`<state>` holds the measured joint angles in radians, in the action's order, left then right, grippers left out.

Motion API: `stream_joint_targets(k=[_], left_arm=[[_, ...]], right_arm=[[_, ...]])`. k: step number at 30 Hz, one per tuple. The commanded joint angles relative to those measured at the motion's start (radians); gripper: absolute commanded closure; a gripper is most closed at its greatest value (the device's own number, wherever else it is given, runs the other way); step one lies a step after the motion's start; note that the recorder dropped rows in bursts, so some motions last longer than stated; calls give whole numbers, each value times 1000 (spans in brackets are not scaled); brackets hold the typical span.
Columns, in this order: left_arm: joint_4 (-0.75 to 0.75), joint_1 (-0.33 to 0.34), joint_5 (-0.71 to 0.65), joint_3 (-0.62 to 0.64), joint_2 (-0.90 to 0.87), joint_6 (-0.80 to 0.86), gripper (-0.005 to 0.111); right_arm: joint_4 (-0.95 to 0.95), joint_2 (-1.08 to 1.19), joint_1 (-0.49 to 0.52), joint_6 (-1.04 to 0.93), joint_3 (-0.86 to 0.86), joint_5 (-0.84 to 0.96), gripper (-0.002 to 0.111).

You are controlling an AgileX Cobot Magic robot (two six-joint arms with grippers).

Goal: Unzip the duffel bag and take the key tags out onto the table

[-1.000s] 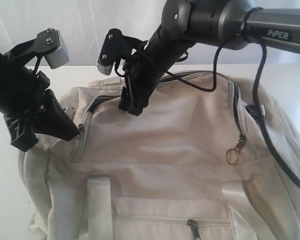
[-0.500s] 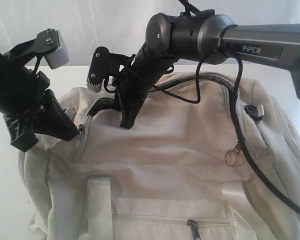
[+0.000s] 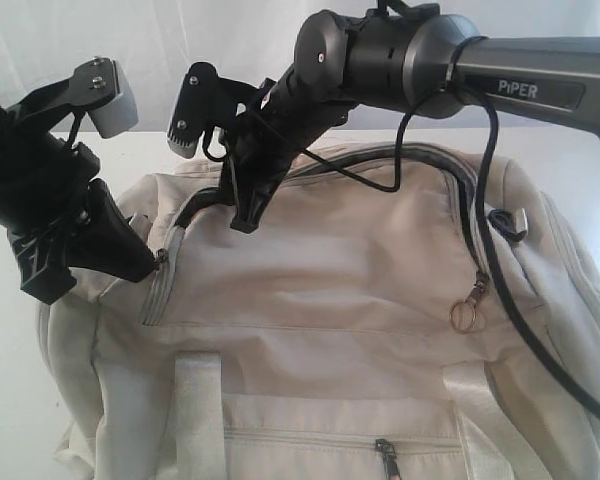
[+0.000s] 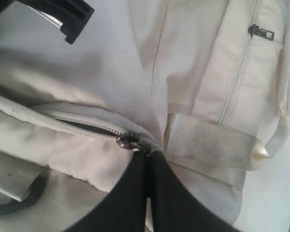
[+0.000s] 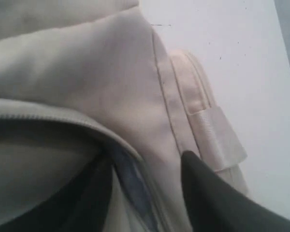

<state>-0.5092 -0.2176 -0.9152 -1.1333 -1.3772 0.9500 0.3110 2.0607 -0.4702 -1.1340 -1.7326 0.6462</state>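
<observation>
"PiPER", seemingly with a small i, stands in pale letters on the grey right arm (image 3: pixel 525 88), at two o'clock above the duffel bag (image 3: pixel 330 290).

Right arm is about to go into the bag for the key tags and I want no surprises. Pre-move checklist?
1. Left gripper shut at the bag's end, by the zipper pull: ok.
2. Zipper open: ok, a dark gap runs along the top toward the ring pull.
3. Right gripper at the gap, jaws apart astride the flap edge: ok.
4. Flap actually gripped: cannot tell.
5. Key tags located: not ok, none visible in any view.
6. Table beside the bag for set-down: ok, bare white shows there.
</observation>
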Motion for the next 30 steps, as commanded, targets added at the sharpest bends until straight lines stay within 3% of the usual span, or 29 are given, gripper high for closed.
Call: stream_joint_targets(k=[1,8,11,13,19,30], left_arm=[[-37,-5,-43,-6,14,-9,107],[-37,-5,-43,-6,14,-9,107],[-37,-5,-44,-6,14,-9,107],[-37,-5,-46,-6,14,-9,107],[-37,-5,-119,6,15,-9,107],[-57,-5,-173,75,75,-15,107]], right_arm=[[7,-8,-8,-16,-5,-30,56],[24,23,-24,-16,-5,-77,69],[30,25,-34,-15,-5,-101,89],[30,25,-37,13,-5,-133,108],[24,25,-27,175,-5,-227,108],[-4,25,-27,245,-5,-252,108]])
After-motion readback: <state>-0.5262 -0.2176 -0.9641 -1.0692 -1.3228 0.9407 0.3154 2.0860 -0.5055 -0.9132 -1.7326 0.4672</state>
